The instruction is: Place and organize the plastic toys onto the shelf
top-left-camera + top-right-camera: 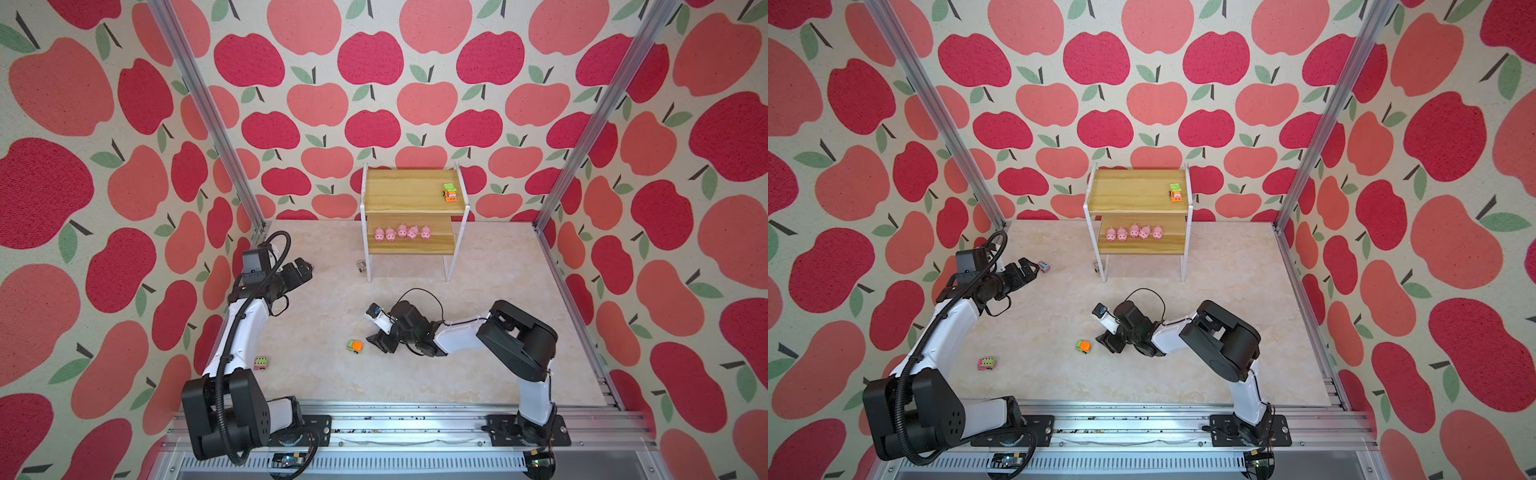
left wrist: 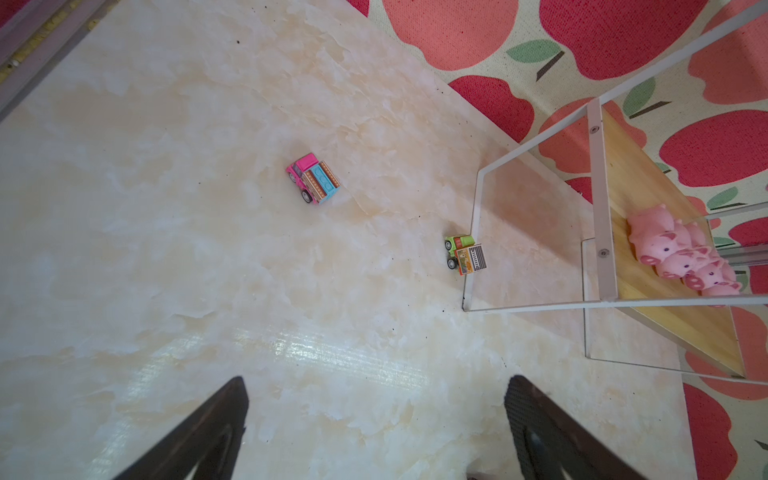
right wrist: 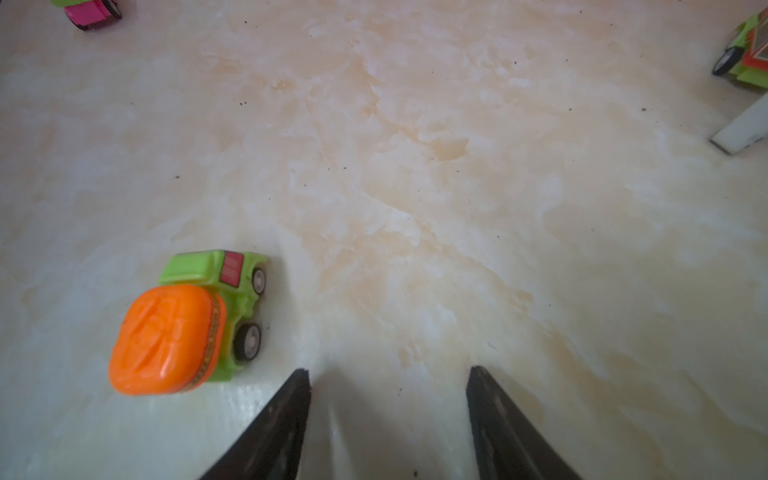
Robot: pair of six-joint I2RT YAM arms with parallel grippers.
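The shelf (image 1: 415, 203) stands at the back, with several pink pigs (image 1: 401, 232) in a row on its lower board and an orange-green truck (image 1: 449, 193) on the top board. On the floor an orange-topped green truck (image 3: 178, 328) lies just outside one finger of my open, empty right gripper (image 3: 389, 370). My left gripper (image 2: 377, 378) hangs open over bare floor. A pink truck with a blue bed (image 2: 313, 183) and a green truck with a grey box (image 2: 465, 253) beside a shelf leg are ahead of it. A pink-green truck (image 1: 986, 363) lies near the left arm.
Apple-print walls and aluminium posts (image 1: 208, 108) close in the marble floor (image 1: 478, 365) on three sides. A metal rail (image 1: 415, 419) with both arm bases runs along the front. The shelf's thin white legs (image 1: 369, 266) reach down to the floor.
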